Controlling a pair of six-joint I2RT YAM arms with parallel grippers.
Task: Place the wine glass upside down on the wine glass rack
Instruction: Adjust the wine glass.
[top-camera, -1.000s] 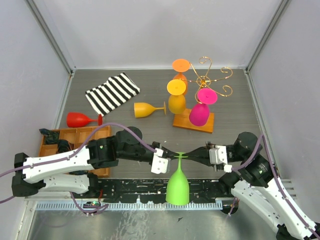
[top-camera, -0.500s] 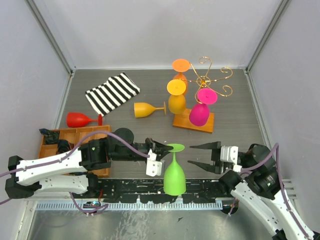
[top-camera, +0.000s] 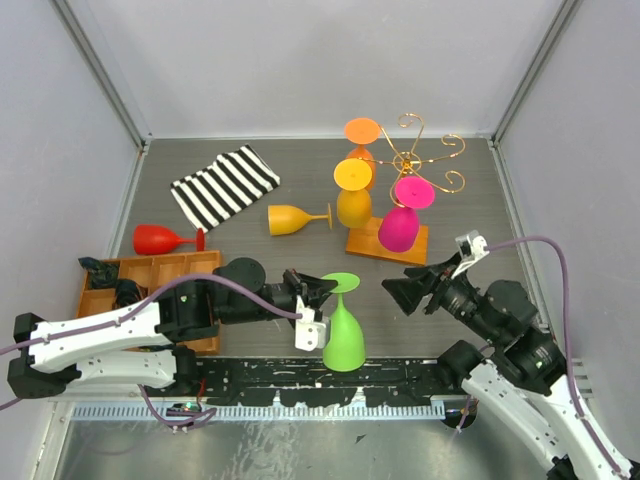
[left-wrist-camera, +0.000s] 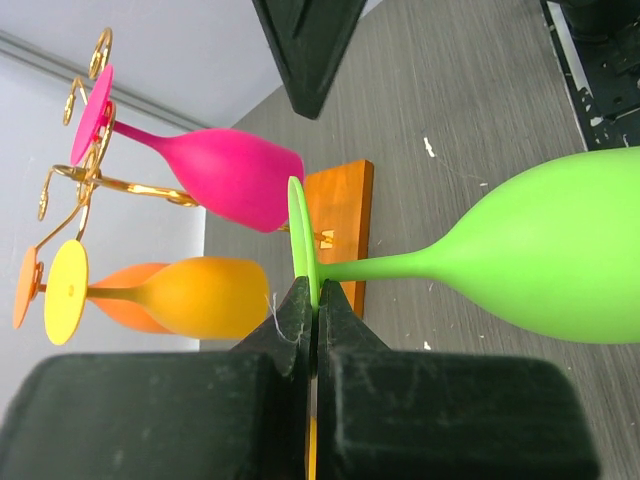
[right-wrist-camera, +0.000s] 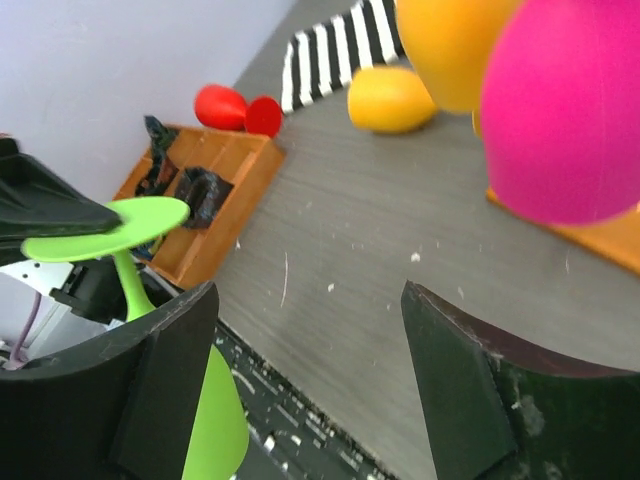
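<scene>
A grey wood-grain table (top-camera: 300, 170) boxed in by pale walls fills the top view. At its rear right stands the thin gold wire wine glass rack (top-camera: 428, 152) on its orange-brown wooden base (top-camera: 372, 245), with 3 glasses hung bowl-down: an orange plastic glass (top-camera: 360, 135), a yellow plastic glass (top-camera: 353, 200) and a magenta plastic glass (top-camera: 400, 225). A black-and-white striped cloth (top-camera: 225, 185), a red glass on its side (top-camera: 163, 239) and a yellow-orange glass on its side (top-camera: 293, 219) lie further left, and a compartmented wooden tray (top-camera: 150, 272) sits at the near left. The lime-green plastic wine glass (top-camera: 345, 338) hangs bowl-down over the table's near edge, well apart from the rack, its foot clenched by the left gripper (top-camera: 322, 290) alone. 1 second ago the right gripper (top-camera: 402, 292) also pinched it just under the foot. It has since released and drawn back to the right, jaws spread and clear of the glass, which now leans less. In the left wrist view, 2 black fingers (left-wrist-camera: 280, 335) press together on the rim of the green foot, with the rack beyond. In the right wrist view, the right fingers (right-wrist-camera: 165, 390) stand wide apart over bare table, with the green foot at the left.
</scene>
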